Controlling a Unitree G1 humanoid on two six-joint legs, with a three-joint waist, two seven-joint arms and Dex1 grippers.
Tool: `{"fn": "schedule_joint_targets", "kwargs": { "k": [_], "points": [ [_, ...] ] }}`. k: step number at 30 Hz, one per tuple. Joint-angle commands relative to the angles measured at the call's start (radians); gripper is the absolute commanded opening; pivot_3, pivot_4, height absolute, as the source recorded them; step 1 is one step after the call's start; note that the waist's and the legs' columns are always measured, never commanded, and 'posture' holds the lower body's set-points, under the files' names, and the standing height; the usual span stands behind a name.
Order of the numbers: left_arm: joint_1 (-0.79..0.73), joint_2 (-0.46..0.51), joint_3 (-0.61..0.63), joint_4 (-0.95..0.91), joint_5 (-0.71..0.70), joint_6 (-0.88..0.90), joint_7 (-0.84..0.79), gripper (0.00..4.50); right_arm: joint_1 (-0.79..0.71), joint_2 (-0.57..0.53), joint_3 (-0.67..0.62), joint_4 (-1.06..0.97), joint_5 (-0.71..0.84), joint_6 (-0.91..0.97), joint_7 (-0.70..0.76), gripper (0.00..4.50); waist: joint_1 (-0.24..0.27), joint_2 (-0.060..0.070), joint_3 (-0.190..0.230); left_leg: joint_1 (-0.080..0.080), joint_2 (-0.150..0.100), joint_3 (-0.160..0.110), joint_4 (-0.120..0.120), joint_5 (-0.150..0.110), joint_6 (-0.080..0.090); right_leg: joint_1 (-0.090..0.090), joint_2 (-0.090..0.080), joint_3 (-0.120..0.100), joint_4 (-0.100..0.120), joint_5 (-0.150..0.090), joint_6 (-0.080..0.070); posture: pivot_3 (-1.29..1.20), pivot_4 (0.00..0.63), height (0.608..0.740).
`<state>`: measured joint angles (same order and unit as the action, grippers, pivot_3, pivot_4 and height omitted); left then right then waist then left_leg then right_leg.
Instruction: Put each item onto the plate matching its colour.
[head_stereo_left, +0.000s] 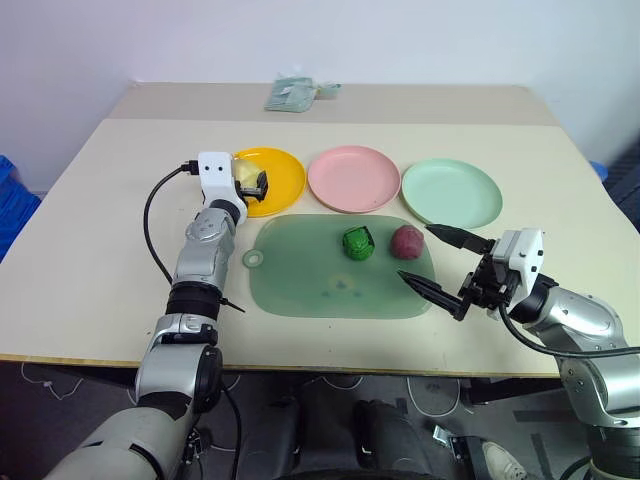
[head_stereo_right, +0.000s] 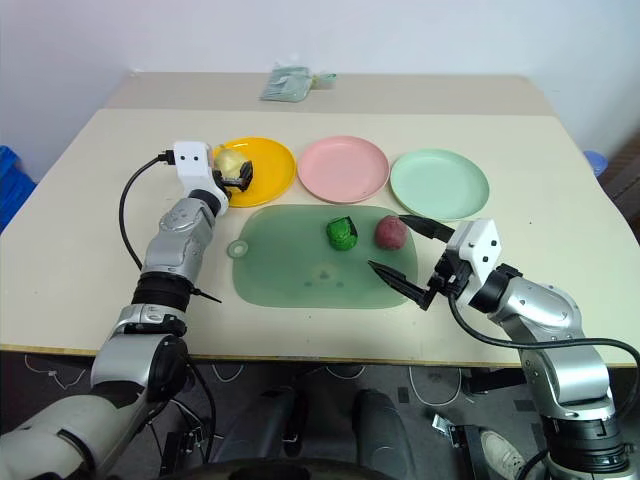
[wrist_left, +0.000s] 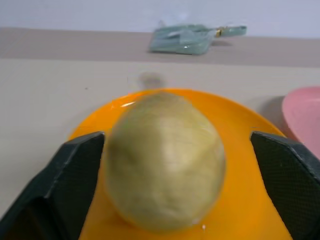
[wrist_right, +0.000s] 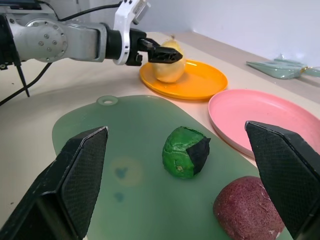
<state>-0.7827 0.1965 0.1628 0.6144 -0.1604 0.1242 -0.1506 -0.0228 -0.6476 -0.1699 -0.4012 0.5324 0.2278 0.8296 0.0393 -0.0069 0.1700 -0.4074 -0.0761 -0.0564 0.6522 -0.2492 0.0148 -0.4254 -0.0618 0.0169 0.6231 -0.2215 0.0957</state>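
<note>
I am reaching my left gripper (head_stereo_left: 262, 184) over the near-left rim of the yellow plate (head_stereo_left: 283, 178), its fingers spread on either side of the pale yellow pear (wrist_left: 165, 160); in my left wrist view one finger is lying against the pear's side while the other is standing clear of it, and the pear is sitting on the plate. The three plates are lining up across the middle of the table (head_stereo_left: 90, 240), yellow toward the left edge, the pink plate (head_stereo_left: 354, 178) in the middle and the mint green plate (head_stereo_left: 452, 192) toward the right edge. Just in front of them, the translucent green mat (head_stereo_left: 300, 275) is carrying the dark green chunk (head_stereo_left: 358, 243) and the dark red-purple ball (head_stereo_left: 407, 241), side by side near its far right corner. My right gripper (head_stereo_left: 434, 262) is hovering wide open over the mat's right edge, gripping nothing
</note>
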Motion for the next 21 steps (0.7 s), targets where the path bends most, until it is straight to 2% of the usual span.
{"fn": "schedule_joint_targets", "kwargs": {
  "k": [1, 8, 12, 16, 21],
  "points": [
    [0.033, 0.026, -0.02, -0.138, 0.002, 0.019, -0.043, 4.48, -0.024, 0.004, -0.001, -0.047, 0.003, 0.006, -0.017, 4.5, -0.001, 0.0, 0.0, 0.0, 0.0, 0.0, 0.0, 0.0, 0.0, 0.0, 0.0, 0.0, 0.0, 0.0, 0.0, 0.0, 0.15, 0.74],
    [0.19, 0.079, -0.08, -0.499, -0.049, 0.153, -0.185, 4.48, -0.056, 0.021, 0.048, -0.044, -0.022, 0.024, -0.049, 4.5, -0.002, 0.0, 0.0, 0.0, 0.0, 0.0, 0.0, 0.0, 0.0, -0.001, 0.0, 0.001, 0.002, 0.0, 0.0, 0.0, 0.15, 0.74],
    [0.288, 0.155, -0.115, -0.696, -0.163, 0.261, -0.381, 4.48, -0.097, 0.033, 0.094, -0.039, -0.041, 0.044, -0.065, 4.5, -0.003, 0.0, 0.0, 0.0, 0.0, 0.0, 0.0, 0.0, 0.0, -0.002, 0.0, 0.001, 0.002, 0.0, -0.001, 0.0, 0.15, 0.74],
    [0.354, 0.251, -0.103, -0.788, -0.256, 0.343, -0.522, 4.48, -0.168, 0.039, 0.163, -0.009, -0.101, 0.102, -0.1, 4.5, -0.006, 0.001, 0.0, 0.0, 0.0, 0.0, -0.001, 0.0, 0.0, -0.002, 0.0, 0.001, 0.002, 0.0, -0.002, 0.0, 0.15, 0.74],
    [0.432, 0.382, -0.071, -0.817, -0.309, 0.345, -0.673, 4.48, -0.252, 0.075, 0.241, 0.037, -0.18, 0.171, -0.159, 4.5, -0.01, 0.001, 0.0, 0.0, 0.001, 0.0, -0.001, 0.0, -0.001, -0.002, 0.0, 0.001, 0.002, -0.002, -0.005, 0.0, 0.15, 0.74]
  ]
}}
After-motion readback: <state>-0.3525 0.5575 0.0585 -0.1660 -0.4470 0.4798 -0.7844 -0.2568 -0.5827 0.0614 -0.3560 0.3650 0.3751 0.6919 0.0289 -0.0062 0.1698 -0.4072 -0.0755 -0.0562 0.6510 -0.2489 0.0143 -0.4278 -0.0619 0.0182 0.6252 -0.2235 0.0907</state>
